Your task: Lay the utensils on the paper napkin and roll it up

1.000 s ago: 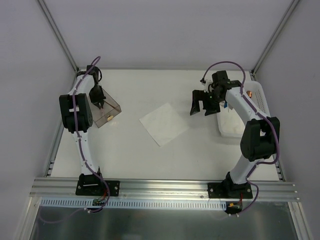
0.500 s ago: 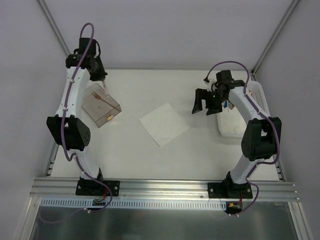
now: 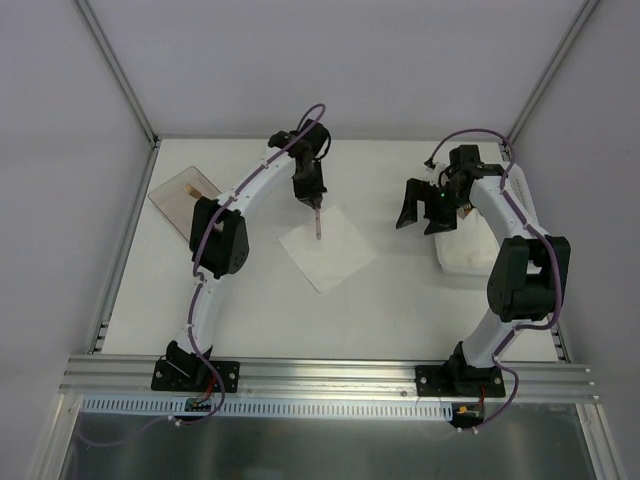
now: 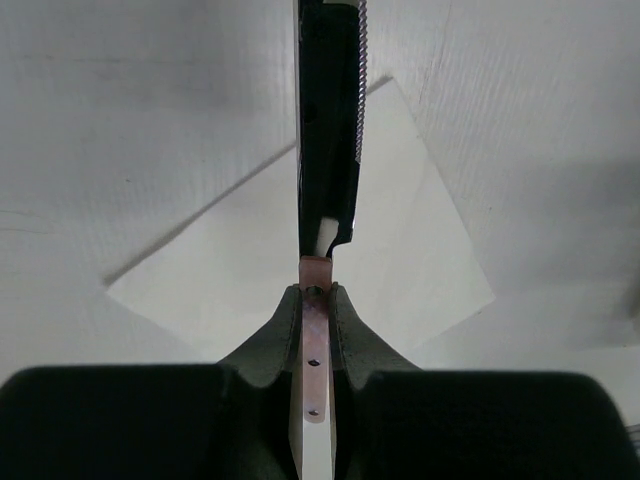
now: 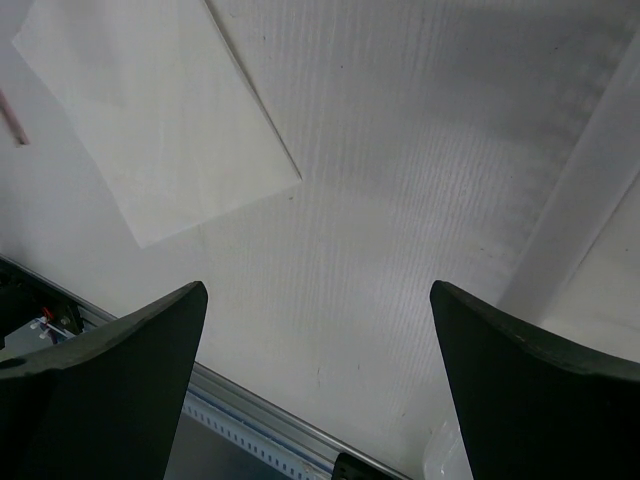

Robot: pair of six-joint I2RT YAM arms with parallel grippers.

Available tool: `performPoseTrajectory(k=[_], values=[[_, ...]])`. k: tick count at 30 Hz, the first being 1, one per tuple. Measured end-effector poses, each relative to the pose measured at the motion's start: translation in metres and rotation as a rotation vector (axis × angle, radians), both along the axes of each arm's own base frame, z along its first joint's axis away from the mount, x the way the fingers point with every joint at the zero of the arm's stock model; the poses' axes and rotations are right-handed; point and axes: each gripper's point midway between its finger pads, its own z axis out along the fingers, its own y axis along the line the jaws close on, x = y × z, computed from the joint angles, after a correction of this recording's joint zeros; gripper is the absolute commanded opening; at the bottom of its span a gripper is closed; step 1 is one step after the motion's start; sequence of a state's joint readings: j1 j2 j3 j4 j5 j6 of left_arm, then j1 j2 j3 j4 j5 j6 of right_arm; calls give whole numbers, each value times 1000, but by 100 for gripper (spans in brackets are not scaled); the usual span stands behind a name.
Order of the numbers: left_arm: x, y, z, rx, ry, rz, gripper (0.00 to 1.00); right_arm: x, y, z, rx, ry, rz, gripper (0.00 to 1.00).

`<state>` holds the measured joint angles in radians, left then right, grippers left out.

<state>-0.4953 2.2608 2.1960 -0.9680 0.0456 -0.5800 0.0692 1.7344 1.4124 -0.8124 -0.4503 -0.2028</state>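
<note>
Holding slender copper metal utensil (image 3: 317, 224) clamped in left gripper (image 3: 314, 200), above far corner of thin white square paper napkin (image 3: 332, 252); right gripper (image 3: 428, 212) wide, empty, right of napkin. Nothing on napkin yet; placing, rolling remain.

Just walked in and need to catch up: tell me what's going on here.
The left gripper is shut on a copper utensil, holding it pointing down over the paper napkin, which lies flat and unrolled on the table. The right gripper hangs open and empty beside the white basket. No utensil lies on the napkin yet.
</note>
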Motion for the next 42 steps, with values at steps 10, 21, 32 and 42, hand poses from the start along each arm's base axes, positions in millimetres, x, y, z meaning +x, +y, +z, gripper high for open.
performPoseTrajectory(k=[10, 21, 32, 42], values=[[-35, -41, -27, 35, 79, -76, 0, 0, -1, 2, 1, -4, -4, 99], [-57, -58, -45, 68, 134, -97, 0, 0, -1, 2, 3, -4, -5, 99], [-57, -49, -56, 129, 136, -89, 0, 0, -1, 2, 3, -4, -5, 99], [-57, -47, -63, 145, 141, -109, 0, 0, -2, 2, 3, -3, -7, 99]])
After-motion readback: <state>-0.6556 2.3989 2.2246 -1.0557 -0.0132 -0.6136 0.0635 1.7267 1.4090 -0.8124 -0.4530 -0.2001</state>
